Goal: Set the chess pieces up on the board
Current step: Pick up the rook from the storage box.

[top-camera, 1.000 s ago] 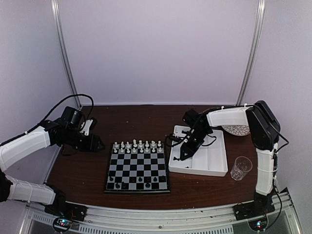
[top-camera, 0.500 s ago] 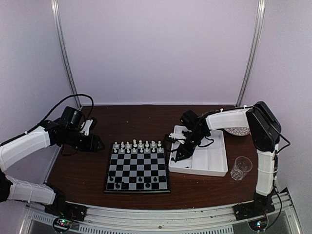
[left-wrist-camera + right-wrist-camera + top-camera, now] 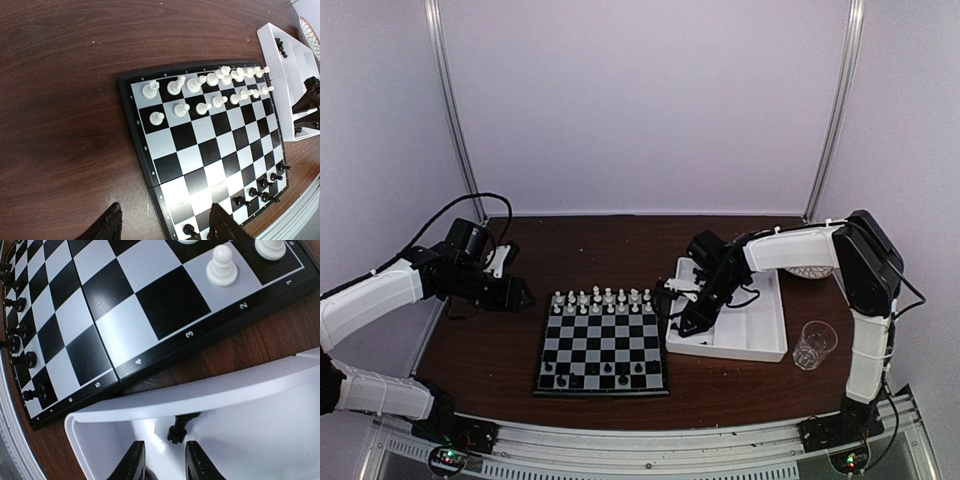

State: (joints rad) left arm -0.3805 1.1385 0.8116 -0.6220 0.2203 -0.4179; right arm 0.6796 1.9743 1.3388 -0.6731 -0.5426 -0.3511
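The board [image 3: 602, 340] lies flat at the table's middle. White chess pieces [image 3: 603, 298] fill its two far rows, and black ones [image 3: 605, 372] stand along its near edge. My right gripper [image 3: 682, 325] reaches down into the near left corner of the white tray [image 3: 760, 340]. In the right wrist view it is open [image 3: 164, 462], and a small black piece [image 3: 177, 430] lies on its side just ahead of the fingertips, against the tray wall and untouched. My left gripper [image 3: 523, 295] hovers open and empty off the board's left side.
A clear glass [image 3: 813, 344] stands right of the tray. A patterned round dish [image 3: 810, 268] sits behind the tray under the right arm. A few more black pieces [image 3: 281, 47] lie in the tray's far compartment.
My right gripper has slid left and nearer inside the tray, toward its near left corner, and its jaws have spread wider. The left arm has not moved.
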